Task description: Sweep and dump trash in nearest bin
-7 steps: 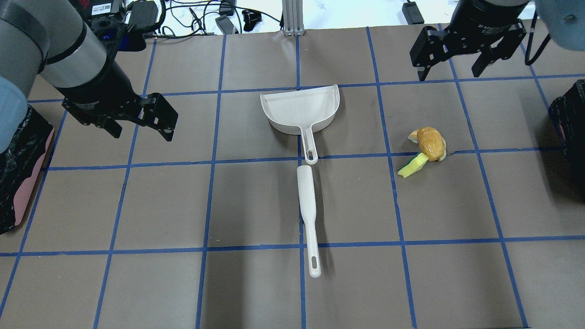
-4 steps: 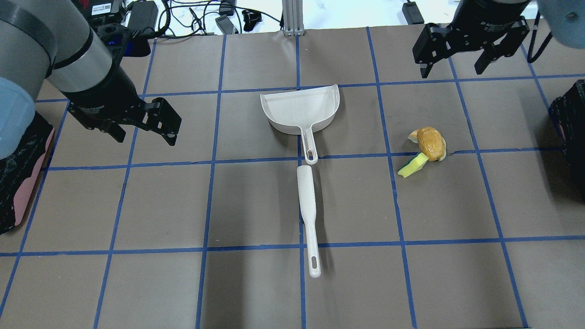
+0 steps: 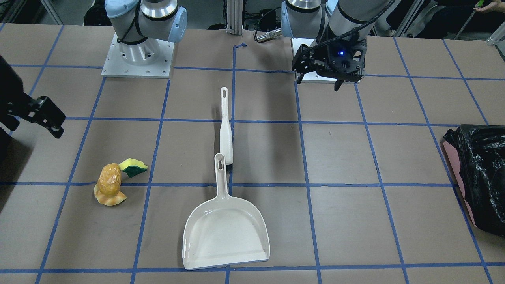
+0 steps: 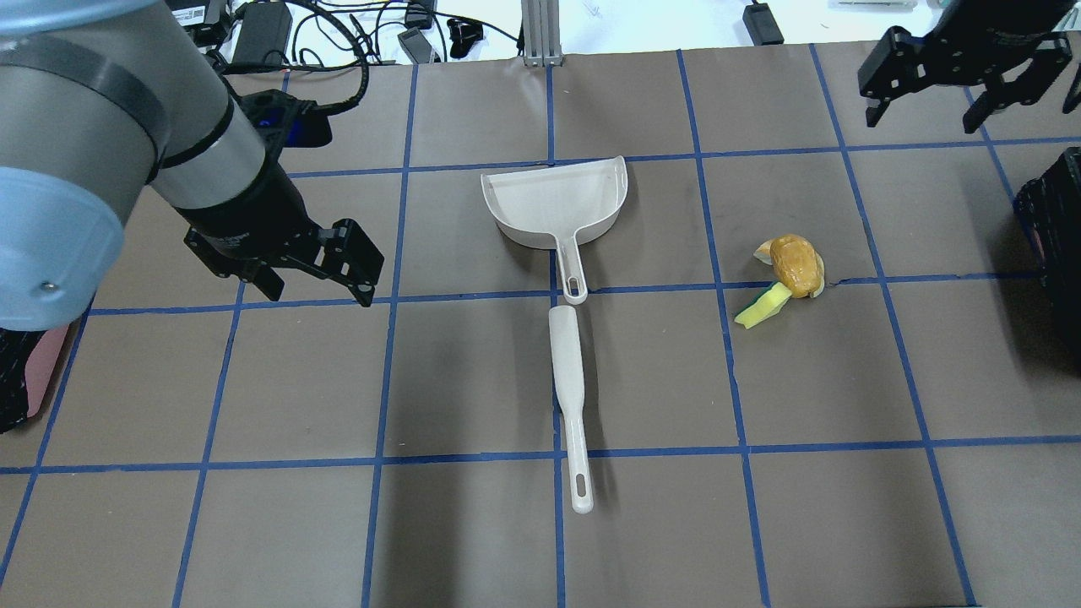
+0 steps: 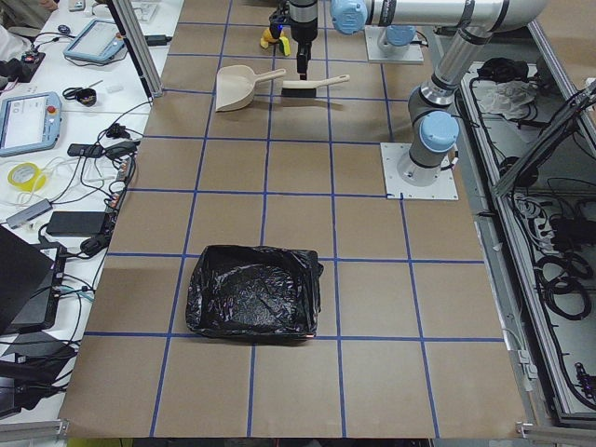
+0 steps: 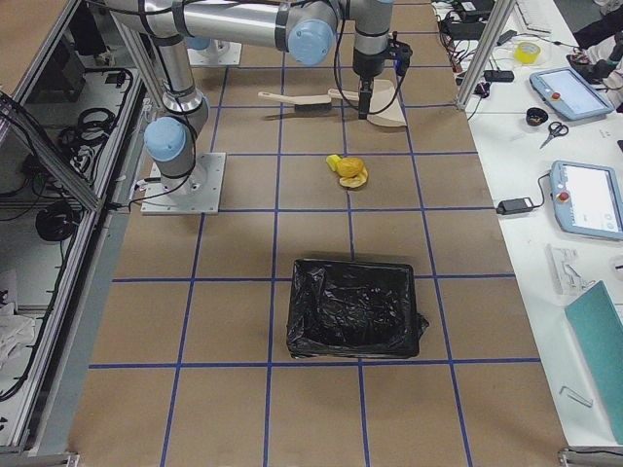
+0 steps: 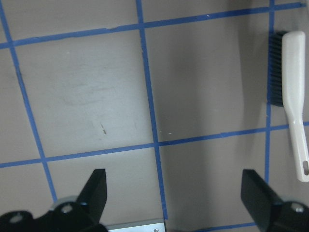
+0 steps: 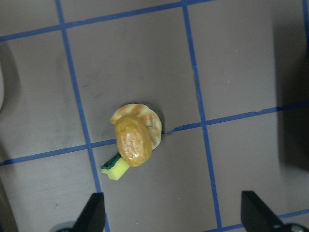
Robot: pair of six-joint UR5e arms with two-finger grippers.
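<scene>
left gripper (image 4: 319,289): hanging over bare table, well apart from brush, jaws spread wide, gripping nothing
right gripper (image 4: 920,114): hovering high above the table around the pile, jaws spread wide, gripping nothing
bread roll (image 4: 795,262): sitting on top of croissant, on robot's right half, between dustpan and bin
croissant (image 4: 764,250): lying flat under roll, mostly hidden
sponge (image 4: 760,308): touching roll on the robot-near side, green face partly showing
handling: probably all being light; roll likely tumbling if shoved hard, sponge looking soft and springy; sweeping looking safer than pinching
brush (image 4: 567,363): lying flat, thin slotted handle pointing toward robot; mid-handle looking like the best grab spot
dustpan (image 4: 553,198): lying with mouth facing away from robot, handle end just beside brush head; handle being the obvious grab spot
bin (image 4: 1051,219): standing at table's right end, near the pile
edges: far edge running just behind dustpan mouth
open room: bare table lying all round pile; tools lying end to end, so lifting one possibly nudging the other
</scene>
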